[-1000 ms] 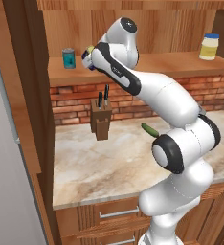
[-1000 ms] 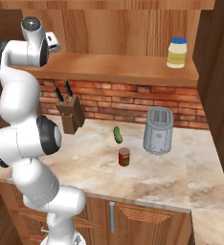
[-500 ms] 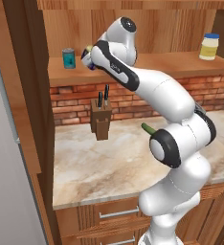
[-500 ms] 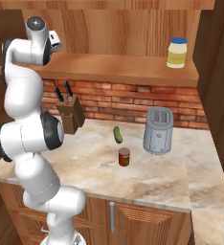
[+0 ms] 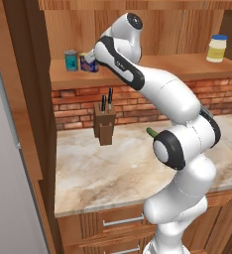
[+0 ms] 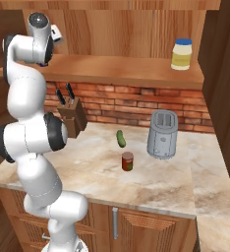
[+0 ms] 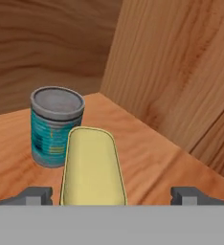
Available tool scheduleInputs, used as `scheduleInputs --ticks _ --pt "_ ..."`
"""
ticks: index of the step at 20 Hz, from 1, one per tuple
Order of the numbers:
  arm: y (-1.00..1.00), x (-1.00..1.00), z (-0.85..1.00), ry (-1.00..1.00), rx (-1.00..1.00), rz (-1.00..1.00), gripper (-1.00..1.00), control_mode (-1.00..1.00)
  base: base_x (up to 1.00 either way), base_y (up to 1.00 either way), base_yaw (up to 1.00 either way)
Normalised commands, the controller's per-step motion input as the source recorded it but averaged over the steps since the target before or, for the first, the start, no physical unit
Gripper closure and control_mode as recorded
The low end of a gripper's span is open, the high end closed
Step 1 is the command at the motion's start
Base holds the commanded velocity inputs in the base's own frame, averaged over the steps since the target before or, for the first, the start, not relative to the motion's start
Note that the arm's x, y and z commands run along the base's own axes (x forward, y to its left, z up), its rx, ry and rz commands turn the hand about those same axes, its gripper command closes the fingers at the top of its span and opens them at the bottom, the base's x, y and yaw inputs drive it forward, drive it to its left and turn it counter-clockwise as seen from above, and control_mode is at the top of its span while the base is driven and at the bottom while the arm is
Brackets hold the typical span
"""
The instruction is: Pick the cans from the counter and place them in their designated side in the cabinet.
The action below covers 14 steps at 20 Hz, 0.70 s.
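One blue can (image 7: 92, 165) sits beside the teal can (image 7: 55, 125); your pincer (image 7: 111, 195) is spread. The tabletop's red can (image 6: 128, 161) looks light, rigid, slick: grip mid-body.

We are in a kitchen: behind the marble counter (image 6: 151, 179) runs a brick backsplash (image 6: 131, 104), with a toaster (image 6: 162, 134) and knife block (image 5: 104, 124) on it, drawers (image 5: 122, 222) beneath.
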Motion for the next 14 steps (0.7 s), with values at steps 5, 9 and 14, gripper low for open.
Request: scheduleInputs --ticks 5,9,14 --pt "0.0 -0.1 -0.03 -0.11 0.0 0.07 -1.0 -1.0 0.0 0.0 0.0" --pt "0.0 -0.25 -0.1 -0.14 0.0 0.07 -1.0 -1.0 0.0 0.0 0.0" --pt "-0.04 -0.27 0.0 -0.11 0.0 0.05 -1.0 -1.0 0.0 0.0 0.0"
